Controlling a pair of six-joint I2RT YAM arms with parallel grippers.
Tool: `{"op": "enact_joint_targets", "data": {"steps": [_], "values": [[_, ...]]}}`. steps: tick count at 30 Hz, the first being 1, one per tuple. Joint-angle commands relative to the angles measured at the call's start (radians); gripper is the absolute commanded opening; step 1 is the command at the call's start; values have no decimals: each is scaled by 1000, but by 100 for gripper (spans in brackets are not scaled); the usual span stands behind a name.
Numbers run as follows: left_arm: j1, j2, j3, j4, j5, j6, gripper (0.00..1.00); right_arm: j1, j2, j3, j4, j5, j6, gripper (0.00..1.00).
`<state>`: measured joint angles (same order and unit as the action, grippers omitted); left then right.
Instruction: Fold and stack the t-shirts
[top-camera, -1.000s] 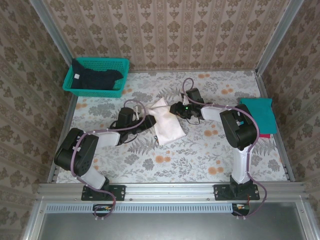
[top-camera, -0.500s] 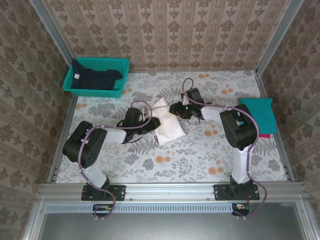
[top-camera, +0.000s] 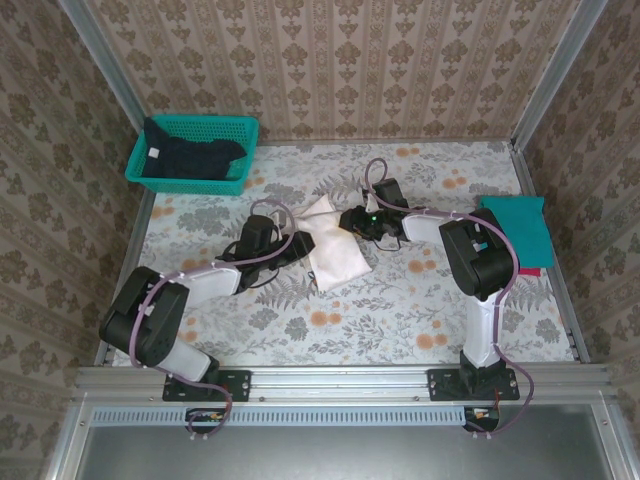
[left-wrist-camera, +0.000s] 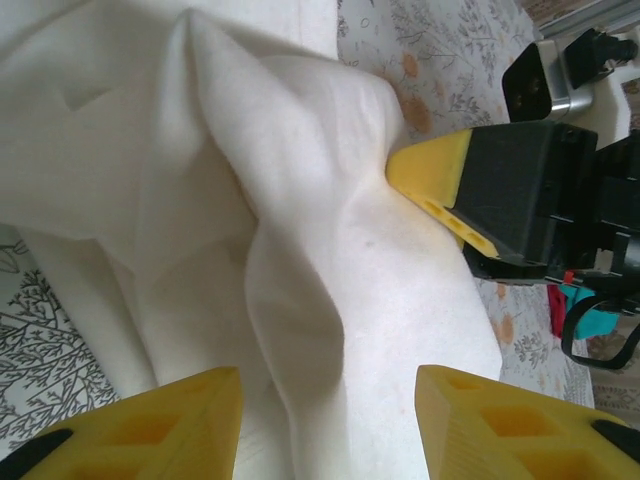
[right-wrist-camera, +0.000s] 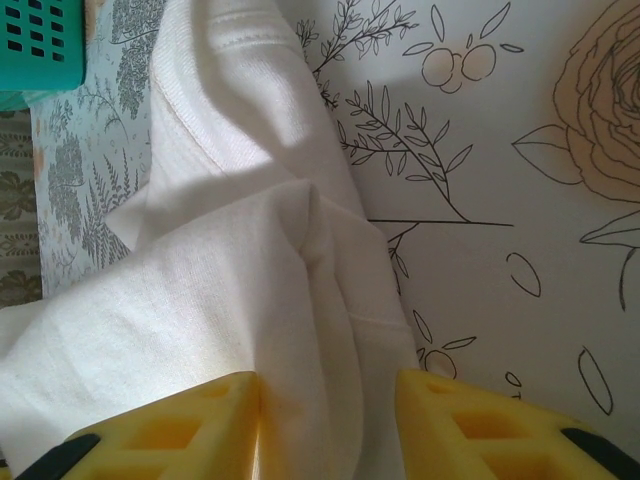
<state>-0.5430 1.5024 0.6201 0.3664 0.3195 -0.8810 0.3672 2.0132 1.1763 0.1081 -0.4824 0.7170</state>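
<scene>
top view: white shirt (top-camera: 333, 250) lies bunched on the table (top-camera: 400, 300) between the two grippers, with the left gripper (top-camera: 298, 243) at its left edge and the right gripper (top-camera: 353, 218) at its upper right edge. navy shirt (top-camera: 190, 158) sits in the basket (top-camera: 240, 125), well beyond the left fingers; teal shirt (top-camera: 520, 228) lies well apart to the right of the right fingers. left wrist view: left fingers (left-wrist-camera: 180, 420) spread, a loose fold of shirt between them, not squeezed; one right fingertip (left-wrist-camera: 430, 170) touches the cloth ahead. right wrist view: right fingers (right-wrist-camera: 190, 425) stand part open over a loose fold of shirt, not pinching it.
</scene>
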Motion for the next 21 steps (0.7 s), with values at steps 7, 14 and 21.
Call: {"op": "enact_joint_targets", "data": {"steps": [7, 14, 21], "values": [[-17, 51, 32, -114, -59, -4, 52, 0, -14, 5, -17, -18, -1, 41], [-33, 88, 57, -80, -33, -14, 52, -3, -17, -9, -5, -22, 6, 41], [-42, 115, 86, -46, -7, -24, 45, -4, -12, -10, -1, -26, 8, 41]]}}
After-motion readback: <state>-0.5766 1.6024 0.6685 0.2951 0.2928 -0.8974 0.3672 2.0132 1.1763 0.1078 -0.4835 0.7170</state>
